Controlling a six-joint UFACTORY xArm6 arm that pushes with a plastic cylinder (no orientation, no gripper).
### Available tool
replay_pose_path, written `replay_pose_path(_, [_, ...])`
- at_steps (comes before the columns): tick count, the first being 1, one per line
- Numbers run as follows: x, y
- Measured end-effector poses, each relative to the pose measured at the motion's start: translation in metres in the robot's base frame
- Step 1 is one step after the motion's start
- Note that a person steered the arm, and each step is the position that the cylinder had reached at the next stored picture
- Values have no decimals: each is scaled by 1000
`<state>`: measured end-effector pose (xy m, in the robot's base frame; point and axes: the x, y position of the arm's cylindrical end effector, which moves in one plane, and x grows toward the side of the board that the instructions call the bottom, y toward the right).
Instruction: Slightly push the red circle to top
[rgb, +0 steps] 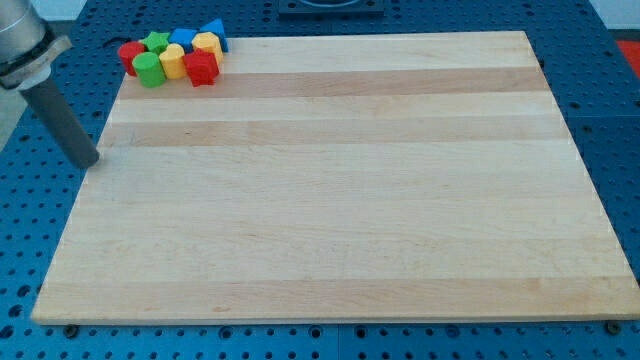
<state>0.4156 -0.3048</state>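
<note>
The desk (330, 190) is pale wood in glued strips, grain running lengthwise, smooth with a soft satin finish. Around it there's a blue perforated base (610, 120), looks like painted metal. The red circle (131, 55) and the other little blocks look smooth, slightly shiny. The rod down to my tip (90, 162) is dark and matt.

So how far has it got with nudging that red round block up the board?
Nothing looks done yet. The red circle sits in the cluster at the board's top-left corner, beside the green block. My tip rests at the wooden board's left edge, below the cluster and apart from every block. Left: reaching the circle, then the push.
</note>
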Motion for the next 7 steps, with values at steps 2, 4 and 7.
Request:
replay_pose_path(2, [-84, 0])
replay_pose_path(4, [-96, 0])
replay_pose_path(7, [-134, 4])
